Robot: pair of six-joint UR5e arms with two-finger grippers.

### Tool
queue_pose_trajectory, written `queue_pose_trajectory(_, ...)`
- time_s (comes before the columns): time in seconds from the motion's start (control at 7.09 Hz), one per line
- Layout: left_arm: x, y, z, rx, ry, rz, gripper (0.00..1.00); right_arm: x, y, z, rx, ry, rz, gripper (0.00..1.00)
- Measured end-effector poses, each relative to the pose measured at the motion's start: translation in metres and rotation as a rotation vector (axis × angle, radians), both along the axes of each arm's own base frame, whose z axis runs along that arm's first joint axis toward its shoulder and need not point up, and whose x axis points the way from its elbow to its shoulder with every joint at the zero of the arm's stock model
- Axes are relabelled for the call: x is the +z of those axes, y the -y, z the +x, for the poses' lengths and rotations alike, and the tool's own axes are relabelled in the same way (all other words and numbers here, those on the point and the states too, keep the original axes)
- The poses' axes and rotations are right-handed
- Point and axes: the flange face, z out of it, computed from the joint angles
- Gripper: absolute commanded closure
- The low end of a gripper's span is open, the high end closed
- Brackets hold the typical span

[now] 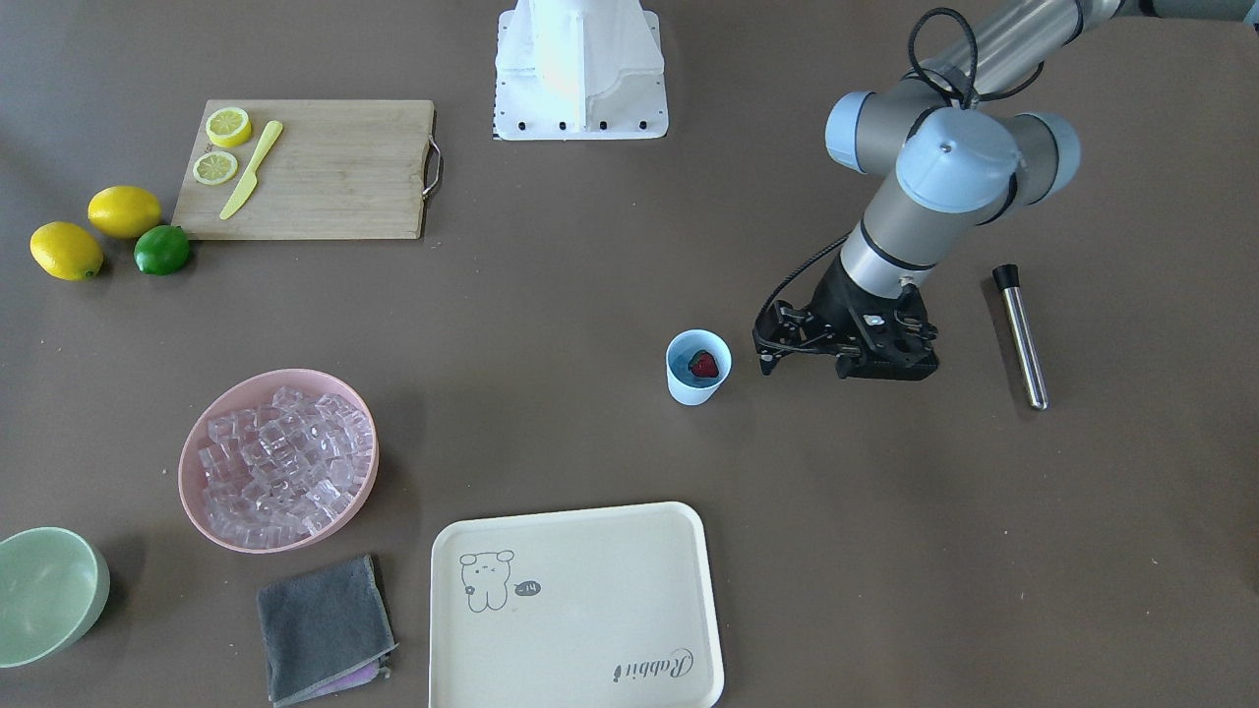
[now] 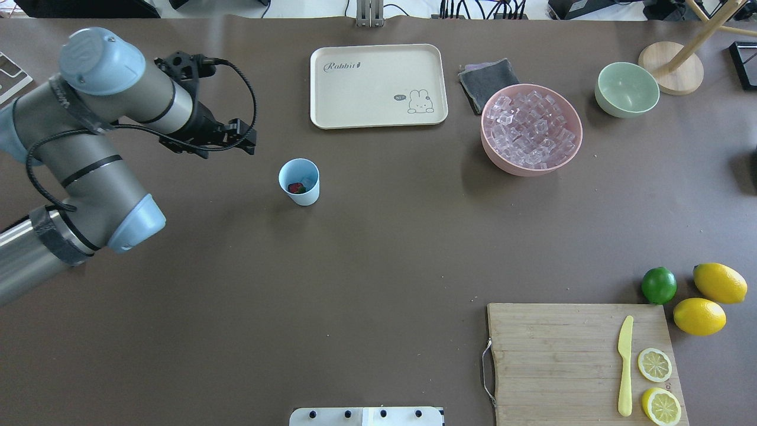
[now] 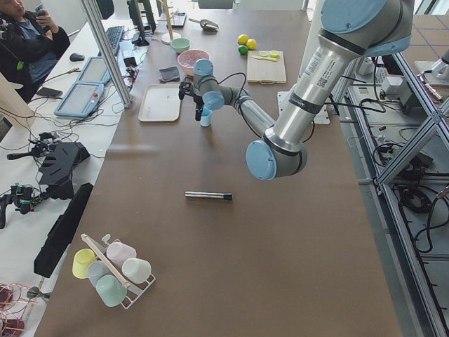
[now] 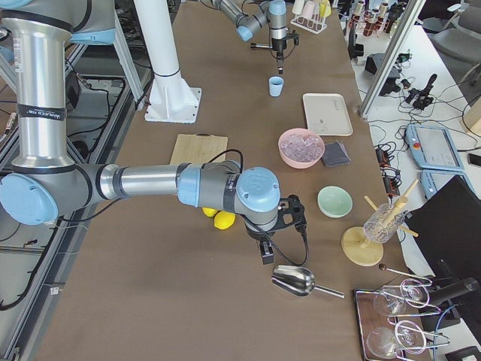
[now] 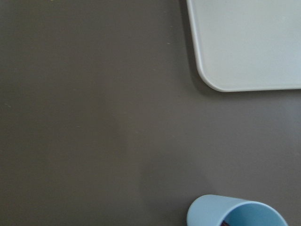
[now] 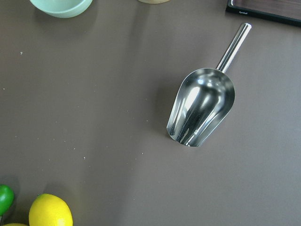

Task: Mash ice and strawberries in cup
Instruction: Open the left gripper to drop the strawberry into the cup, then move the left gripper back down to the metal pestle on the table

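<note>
The light blue cup (image 1: 689, 391) (image 2: 306, 196) stands upright mid-table with one red strawberry (image 1: 703, 365) (image 2: 295, 188) inside. Most of the ice (image 1: 280, 462) (image 2: 531, 127) fills a pink bowl (image 1: 193, 492). My left gripper (image 1: 772, 342) (image 2: 247, 141) hovers just beside the cup, pointing down, open and holding nothing; its wrist view catches the cup's rim (image 5: 235, 213) and a corner of the cream tray. My right gripper (image 4: 267, 252) shows only in the exterior right view, over a steel scoop (image 6: 202, 106) (image 4: 297, 280); I cannot tell whether it is open or shut.
A steel muddler (image 1: 1020, 334) lies beyond the left arm. A cream tray (image 1: 580, 610), grey cloth (image 1: 320, 629) and pale green bowl (image 1: 44, 595) line the operators' side. A cutting board (image 1: 325, 177) with lemon slices and a knife, two lemons and a lime (image 1: 162, 250) sit near the robot.
</note>
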Motion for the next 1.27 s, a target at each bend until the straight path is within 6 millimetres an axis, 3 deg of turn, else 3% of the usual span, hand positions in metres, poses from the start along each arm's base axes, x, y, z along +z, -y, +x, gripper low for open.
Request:
queue_pose_trajectory(0.28,0.093,0.001,-0.088,0.054,0.089,0.04,0.03,0.007,0.002,0.001,0.014,0.001,-0.038,0.01)
queue_pose_trajectory(0.56,0.163,-0.009,-0.15,0.082,0.159,0.055,0.03,0.007,0.008,0.0,0.07,0.01,-0.117,0.01)
queue_pose_trajectory(0.85,0.213,-0.014,-0.175,0.078,0.183,0.05,0.03,0.007,0.015,-0.002,0.087,0.012,-0.14,0.01)
queue_pose_trajectory(1.13,0.262,-0.008,-0.172,0.071,0.167,0.073,0.03,0.005,0.014,-0.003,0.09,0.019,-0.137,0.01)
queue_pose_trajectory(1.27,0.267,-0.005,-0.168,0.062,0.151,0.085,0.03,0.002,0.013,-0.003,0.091,0.021,-0.131,0.01)
